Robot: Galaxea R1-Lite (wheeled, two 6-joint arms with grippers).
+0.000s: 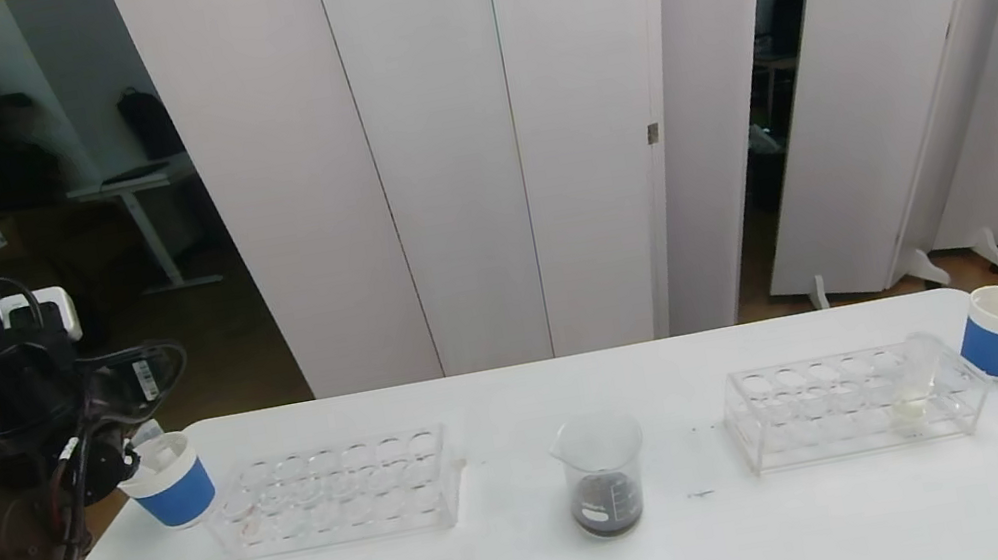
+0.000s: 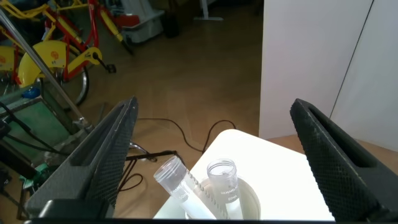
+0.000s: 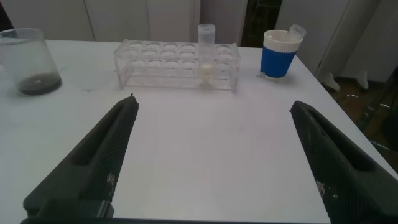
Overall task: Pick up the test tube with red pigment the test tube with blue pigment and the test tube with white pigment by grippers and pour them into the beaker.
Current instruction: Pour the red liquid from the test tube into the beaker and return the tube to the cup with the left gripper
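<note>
Left black two-fingered gripper (image 2: 211, 155) gapes wide, empty, over the left blue-sleeved white paper cup (image 1: 169, 481) holding two clear tubes (image 2: 221, 186). Right gripper (image 3: 214, 155) wide open, empty, low over the white table (image 3: 205, 143). Small clear glass beaker (image 1: 603, 474) holds dark liquid.

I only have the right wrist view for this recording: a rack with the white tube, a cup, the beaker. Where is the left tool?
Observer: The left tool hangs with its fingers apart over a blue-sleeved paper cup at the table's far left corner.
Operator: Anything in that cup?
Observer: Two clear tubes lean in it, and both look empty.
Operator: Is there a second rack on that side?
Observer: Yes, a left rack sits beside that cup, and no tube stands in it.
</note>
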